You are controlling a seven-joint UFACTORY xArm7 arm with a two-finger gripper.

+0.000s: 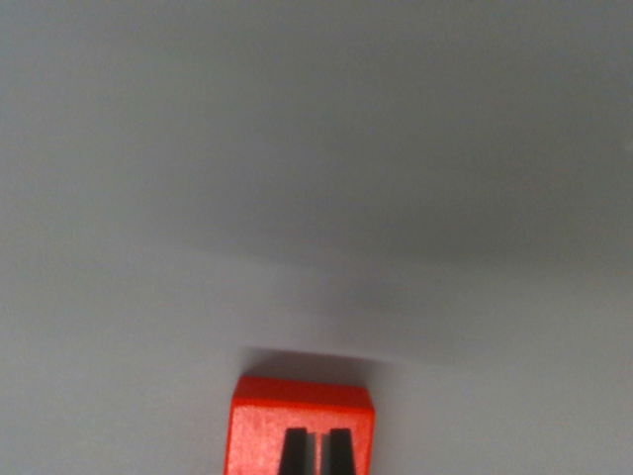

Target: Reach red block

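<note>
Right now the red block (302,426) sits at the bottom edge of my wrist view, a little to the wrist view's left of centre, cut off by the frame so only its top face and far edge show. It rests on the pale grey table (316,178), casting a thin shadow along its far side.

Judging by its crisp corners and matte, slightly grainy face, I take it for a stiff, light piece, plastic or painted wood, neither fragile nor slippery. Its flat opposite side faces look like the sensible place to pinch it, though those sides are hidden from me.

Two dark tapered shapes (316,455) stand over the block's near part with a narrow red strip between them. They may be the tips of my claw, but I cannot tell that for certain, nor whether the claw is apart or together.

I count one red block, two dark shapes, one table, and nothing else.
</note>
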